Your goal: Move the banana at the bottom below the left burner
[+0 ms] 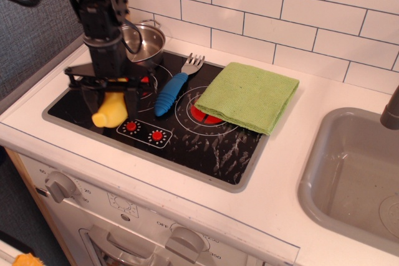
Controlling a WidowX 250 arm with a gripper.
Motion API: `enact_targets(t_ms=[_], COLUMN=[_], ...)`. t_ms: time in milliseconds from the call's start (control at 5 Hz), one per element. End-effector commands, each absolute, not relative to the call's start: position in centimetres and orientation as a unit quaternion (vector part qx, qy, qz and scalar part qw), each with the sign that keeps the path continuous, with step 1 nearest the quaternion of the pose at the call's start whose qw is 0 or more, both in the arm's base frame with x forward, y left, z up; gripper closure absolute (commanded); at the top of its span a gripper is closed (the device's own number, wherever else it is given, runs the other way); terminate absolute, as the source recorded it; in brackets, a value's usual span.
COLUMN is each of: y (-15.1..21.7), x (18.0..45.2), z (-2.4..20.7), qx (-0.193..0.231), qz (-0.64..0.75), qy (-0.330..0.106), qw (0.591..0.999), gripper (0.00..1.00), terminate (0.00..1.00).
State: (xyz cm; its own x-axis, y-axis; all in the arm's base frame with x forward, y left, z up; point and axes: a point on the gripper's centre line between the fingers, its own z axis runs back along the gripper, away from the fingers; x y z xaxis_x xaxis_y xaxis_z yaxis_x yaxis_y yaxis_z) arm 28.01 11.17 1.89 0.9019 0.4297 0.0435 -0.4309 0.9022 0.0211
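Fingers (87, 84) of the gripper (105, 85) clamp the yellow banana (111, 109) low over the black hob surface (206, 147), at the near-left edge of the left burner (134, 85), beside 2 small red control circles (144, 130).

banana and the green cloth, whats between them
In the only view, the blue-handled fork lies between the banana and the green cloth.

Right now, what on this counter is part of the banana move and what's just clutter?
In play:
- banana, shut in the gripper
- left burner, mostly hidden behind the arm

Lying about:
- pot
- fork
- green cloth
- control circles
- sink
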Motion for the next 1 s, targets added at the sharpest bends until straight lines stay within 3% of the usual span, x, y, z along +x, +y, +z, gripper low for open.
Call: enact_targets(t_ms=[0,200,800], y=[11.2,11.2,8.8], x=[28.7,28.7,30.0], z=[1.9,2.5,9.2], qx=[0.023,0.028,0.043], qz=[0.186,0.182,0.12], qy=[-0.05,-0.055,-0.145], qw=[0.981,0.981,0.981], gripper=[0.0,0.0,0.0], terminate=[0.0,0.0,0.0])
